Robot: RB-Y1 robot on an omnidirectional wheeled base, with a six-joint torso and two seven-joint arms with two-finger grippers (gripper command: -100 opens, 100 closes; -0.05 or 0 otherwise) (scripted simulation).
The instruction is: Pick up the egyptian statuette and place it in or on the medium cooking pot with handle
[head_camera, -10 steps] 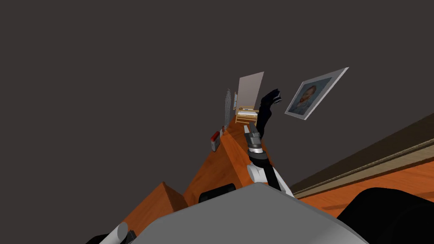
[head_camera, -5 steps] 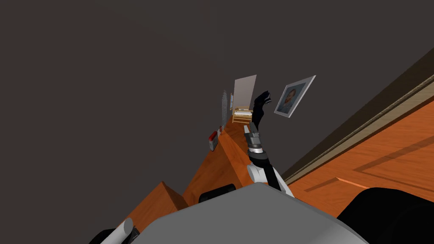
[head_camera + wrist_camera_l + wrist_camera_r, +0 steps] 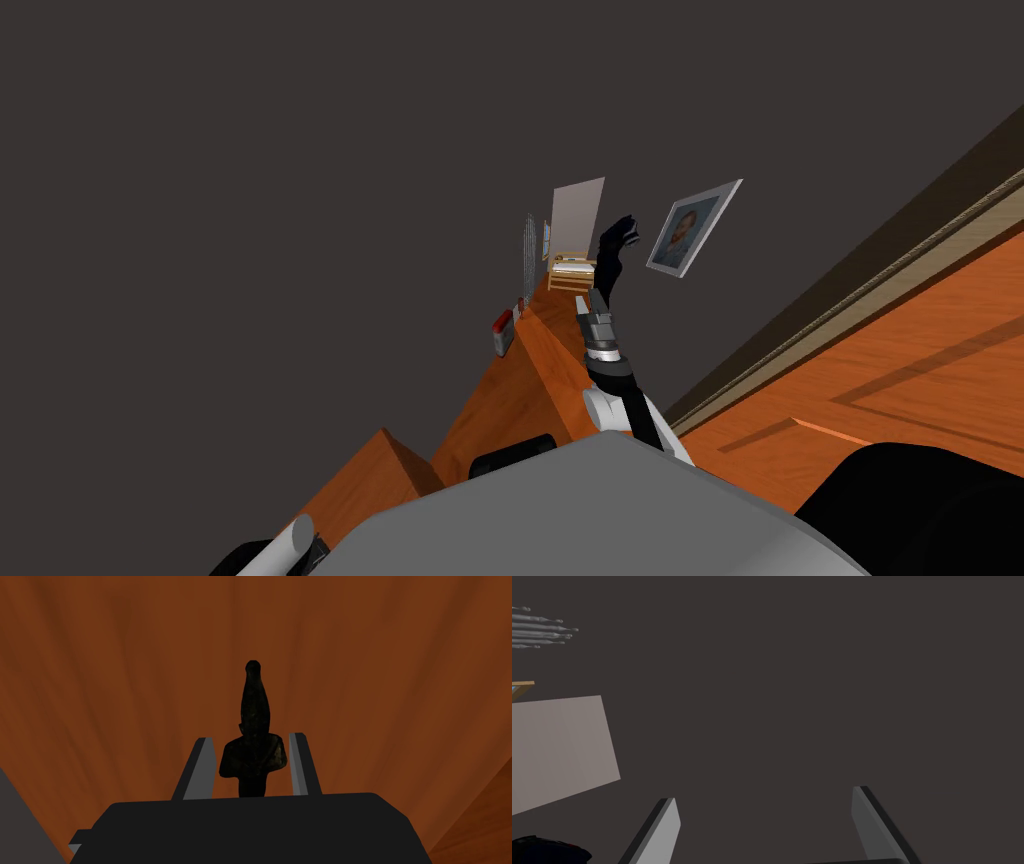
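The black egyptian statuette (image 3: 254,726) stands in the left gripper (image 3: 251,737), its shoulders pinched between the two fingers (image 3: 200,768) and its tall crown reaching past their tips. Behind it is an orange-brown wood-grained surface (image 3: 125,676). The right gripper (image 3: 763,796) has its fingers spread wide.

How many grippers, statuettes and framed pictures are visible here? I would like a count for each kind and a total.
Grippers: 2 (left gripper, right gripper)
Black statuette: 1
Framed portrait: 1
Total: 4
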